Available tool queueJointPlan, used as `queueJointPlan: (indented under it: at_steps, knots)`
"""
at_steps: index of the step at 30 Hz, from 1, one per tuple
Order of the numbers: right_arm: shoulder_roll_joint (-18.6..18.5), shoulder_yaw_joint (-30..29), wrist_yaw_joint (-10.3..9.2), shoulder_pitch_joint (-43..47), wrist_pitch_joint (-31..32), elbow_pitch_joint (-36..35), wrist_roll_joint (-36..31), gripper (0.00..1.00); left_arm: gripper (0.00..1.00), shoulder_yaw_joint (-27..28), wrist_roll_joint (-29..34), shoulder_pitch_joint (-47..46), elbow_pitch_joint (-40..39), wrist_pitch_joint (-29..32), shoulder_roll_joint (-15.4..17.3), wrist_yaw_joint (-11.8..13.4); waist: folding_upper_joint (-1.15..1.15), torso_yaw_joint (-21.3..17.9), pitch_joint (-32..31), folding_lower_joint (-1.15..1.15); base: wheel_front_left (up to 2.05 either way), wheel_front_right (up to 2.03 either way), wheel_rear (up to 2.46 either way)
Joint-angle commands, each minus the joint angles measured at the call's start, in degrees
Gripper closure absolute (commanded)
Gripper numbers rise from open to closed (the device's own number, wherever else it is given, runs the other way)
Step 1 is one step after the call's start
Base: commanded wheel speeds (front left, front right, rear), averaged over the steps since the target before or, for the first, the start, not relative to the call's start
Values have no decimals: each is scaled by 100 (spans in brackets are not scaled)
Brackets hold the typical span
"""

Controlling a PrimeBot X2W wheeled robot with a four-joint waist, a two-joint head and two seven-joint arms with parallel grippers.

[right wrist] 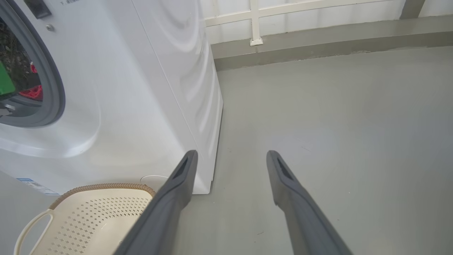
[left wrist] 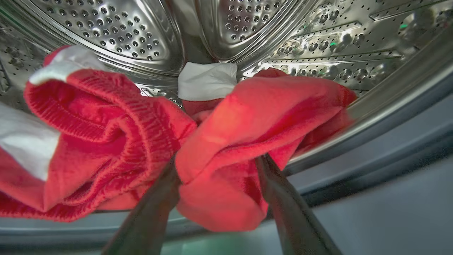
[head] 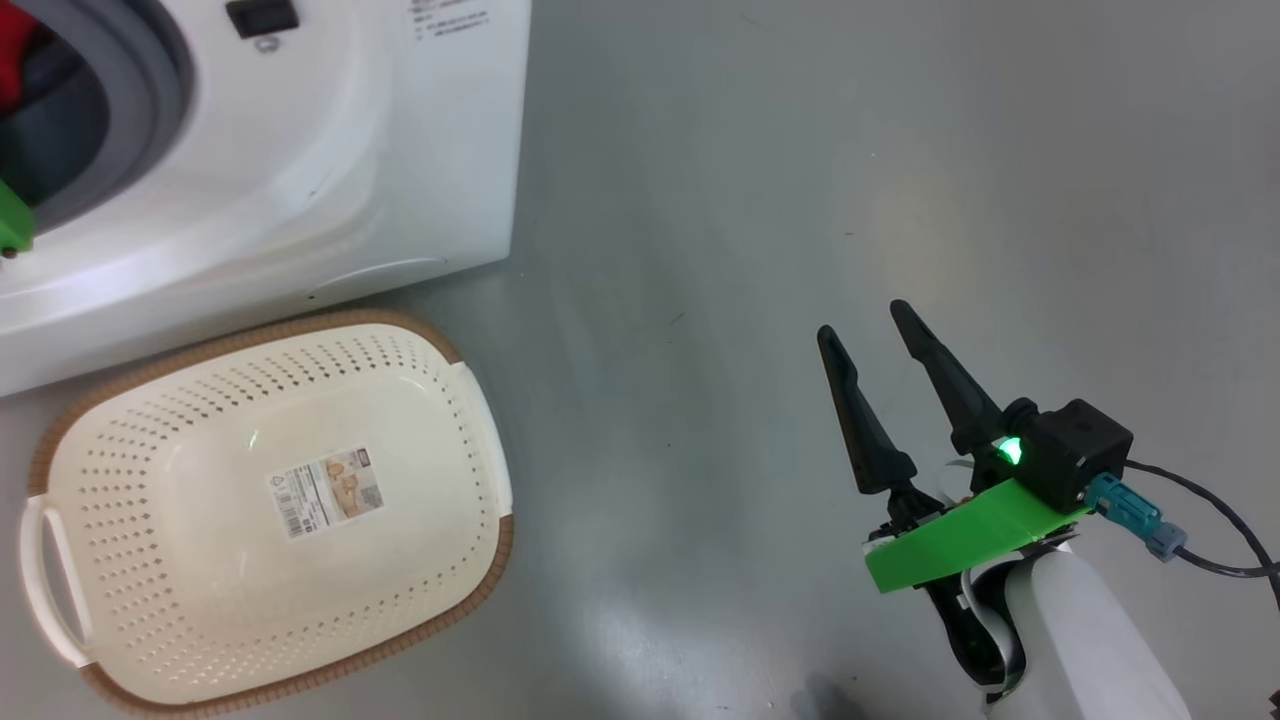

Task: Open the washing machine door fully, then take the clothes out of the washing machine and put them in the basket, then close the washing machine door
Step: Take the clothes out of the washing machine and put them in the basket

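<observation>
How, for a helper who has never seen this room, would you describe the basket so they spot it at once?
Find the big white washing machine on the grey floor. The basket sits just in front of it. It is cream plastic full of small holes, with a brown woven-look rim and a sticker inside.

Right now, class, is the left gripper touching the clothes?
Touching. The left wrist view shows a red fold of the clothes wedged against both open fingers of the left gripper.
</observation>
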Motion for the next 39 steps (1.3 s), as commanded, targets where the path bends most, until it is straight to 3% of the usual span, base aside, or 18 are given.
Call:
queueJointPlan:
  at_steps: [1, 2, 3, 4, 14, 23, 31, 39]
  knots:
    - [44, 141, 9, 3, -68, -140, -69, 0, 0, 20, -52, -211, 12, -44, 315, -17, 0, -50, 43, 0, 0, 0, 0]
    - [46, 139, 9, -1, -68, -144, -71, 0, 18, -3, -68, -243, 48, -52, 316, -17, 0, -55, 47, 0, 0, 0, 0]
    - [48, 135, 9, -4, -68, -148, -74, 0, 66, -26, -85, -266, 79, -66, 315, -17, 0, -58, 47, 0, 0, 0, 0]
    - [50, 130, 9, -6, -68, -150, -77, 0, 100, -44, -106, -283, 108, -84, 310, -17, 0, -59, 38, 0, 0, 0, 0]
    - [59, 76, 9, -8, -68, -95, -89, 0, 100, -146, -461, -192, 91, -329, 178, -17, 0, 44, -133, 0, 0, 0, 0]
    - [-12, -15, 9, 115, -68, -38, -92, 0, 100, 42, -868, 346, -415, -534, 111, -17, 0, 281, -535, 0, 0, 0, 0]
    - [-121, -84, 9, 254, -68, -20, -85, 0, 100, 885, -511, 1234, -1312, -538, 30, -17, 0, 483, -895, 0, 0, 0, 0]
    - [-293, -206, 9, 481, -68, -2, -55, 0, 100, 1859, 120, 2278, -2332, -538, -302, -17, 0, 684, -1279, 0, 0, 0, 0]
